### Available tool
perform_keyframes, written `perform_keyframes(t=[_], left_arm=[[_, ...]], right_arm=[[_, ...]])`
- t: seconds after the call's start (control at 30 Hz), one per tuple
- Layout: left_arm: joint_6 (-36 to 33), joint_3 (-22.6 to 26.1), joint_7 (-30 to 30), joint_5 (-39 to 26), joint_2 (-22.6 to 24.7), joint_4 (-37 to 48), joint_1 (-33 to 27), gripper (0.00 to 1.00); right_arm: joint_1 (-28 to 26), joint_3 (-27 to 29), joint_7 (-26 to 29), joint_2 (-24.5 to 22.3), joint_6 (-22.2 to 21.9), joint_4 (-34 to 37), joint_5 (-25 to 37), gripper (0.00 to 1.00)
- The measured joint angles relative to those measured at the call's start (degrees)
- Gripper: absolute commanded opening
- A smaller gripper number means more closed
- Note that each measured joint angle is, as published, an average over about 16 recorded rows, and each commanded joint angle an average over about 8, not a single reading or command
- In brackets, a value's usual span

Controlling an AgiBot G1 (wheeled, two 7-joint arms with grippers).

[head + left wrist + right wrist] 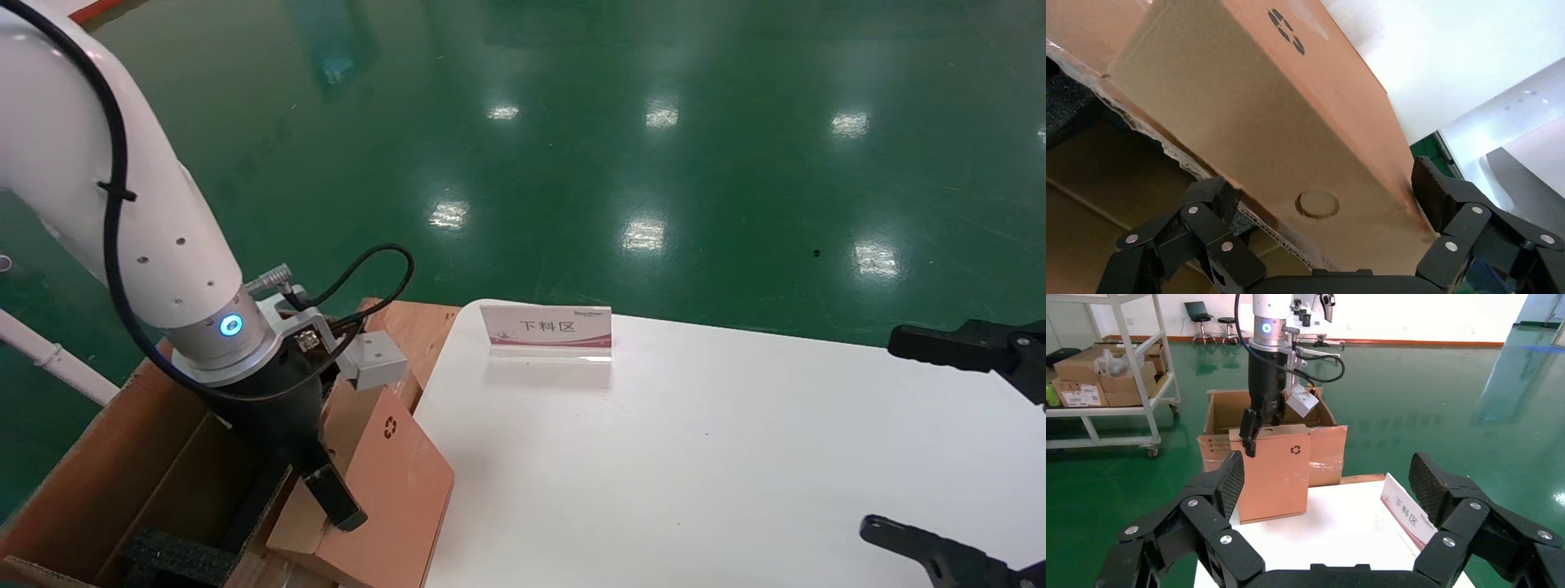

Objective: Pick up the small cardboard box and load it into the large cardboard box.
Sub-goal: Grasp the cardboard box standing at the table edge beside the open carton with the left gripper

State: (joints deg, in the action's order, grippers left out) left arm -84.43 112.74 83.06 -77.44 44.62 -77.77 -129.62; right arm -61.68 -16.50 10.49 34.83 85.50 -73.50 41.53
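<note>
Head view: the left pincer (315, 482) is open at the small cardboard box (384, 498), tilted at the white surface (695, 457) edge, over the large cardboard box (98, 482). Left wrist view: its fingers (1438, 187) stand open at the small box's sides. Right wrist view: the right pincer (1324, 478) hangs wide over the surface, near a sign (1407, 514).

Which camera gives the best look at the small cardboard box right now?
The right wrist view: the small cardboard box shows whole, with the open left gripper at its top, in front of the large cardboard box. The head view shows one slanted face; the left wrist view only a close-up.
</note>
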Motion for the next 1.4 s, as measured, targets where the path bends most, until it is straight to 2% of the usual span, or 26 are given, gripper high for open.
perform_keyframes(t=[0.2, 0.23, 0.3, 0.47, 0.5, 0.57, 1.4], left_arm=[[0.73, 0.32, 0.24, -0.44, 0.08, 0.0, 0.38, 1.0], [0.8, 0.34, 0.26, -0.46, 0.09, 0.0, 0.41, 0.97], [0.89, 0.37, 0.27, -0.49, 0.08, -0.01, 0.45, 0.72], [1.0, 0.4, 0.27, -0.47, 0.06, 0.0, 0.48, 0.09], [1.0, 0.38, 0.26, -0.47, 0.05, 0.0, 0.48, 0.0], [0.98, 0.36, 0.26, -0.46, 0.05, 0.0, 0.48, 0.0], [0.75, 0.24, 0.26, -0.43, 0.06, 0.02, 0.43, 0.0]], right_arm=[[0.0, -0.01, -0.01, -0.01, -0.01, 0.01, -0.01, 1.0], [0.0, -0.01, -0.01, -0.01, -0.01, 0.01, -0.01, 1.0], [0.01, -0.01, -0.01, -0.01, -0.02, 0.01, -0.02, 0.99], [0.01, -0.02, -0.02, -0.01, -0.02, 0.02, -0.02, 0.36], [0.01, -0.02, -0.02, -0.02, -0.02, 0.02, -0.02, 0.24], [0.01, -0.02, -0.02, -0.02, -0.02, 0.02, -0.02, 0.0], [0.01, -0.02, -0.01, -0.02, -0.03, 0.02, -0.03, 0.0]])
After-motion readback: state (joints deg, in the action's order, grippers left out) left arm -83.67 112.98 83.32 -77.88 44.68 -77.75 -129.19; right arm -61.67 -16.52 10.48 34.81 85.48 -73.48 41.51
